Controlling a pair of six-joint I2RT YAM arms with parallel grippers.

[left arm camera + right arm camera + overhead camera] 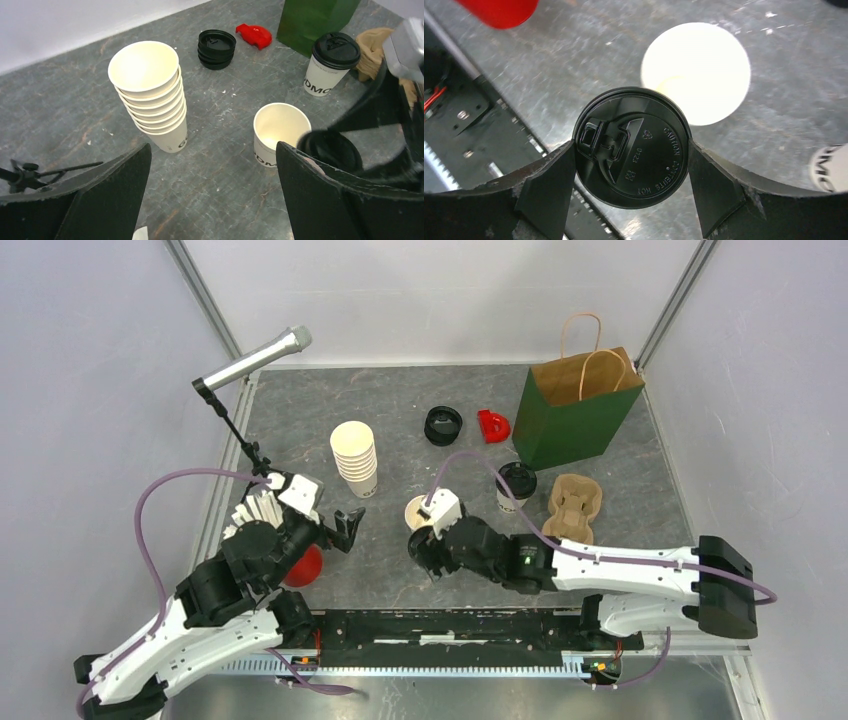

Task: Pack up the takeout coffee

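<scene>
**A:** Right pincer [630, 150], state?
**B:** Clamped on a black lid [639, 125], one finger on each side of the rim. The lid is held flat, with its lettered top towards the wrist camera.

**A:** Cups?
**B:** The open cup [704, 65] is upright and lidless, just ahead of the right fingertips. The lid overlaps its near rim in the wrist view. Cannot tell whether they touch. The lidded cup [517, 485] is upright, off to that pincer's right, apart from the open cup.

**A:** Left pincer [212, 150]?
**B:** Wide, nothing between the fingers. The cup stack [150, 95] is ahead to its left, leaning slightly. The open cup is ahead to its right, with the right pincer and lid just beside it.

**A:** Other items?
**B:** The bag [575, 405] is upright, beyond the lidded cup from the right pincer. The tray [573, 505] is just to that cup's right. The lid stack [443, 425] is well ahead of both pincers. The red cup [303, 565] is by the left wrist, partly hidden.
</scene>
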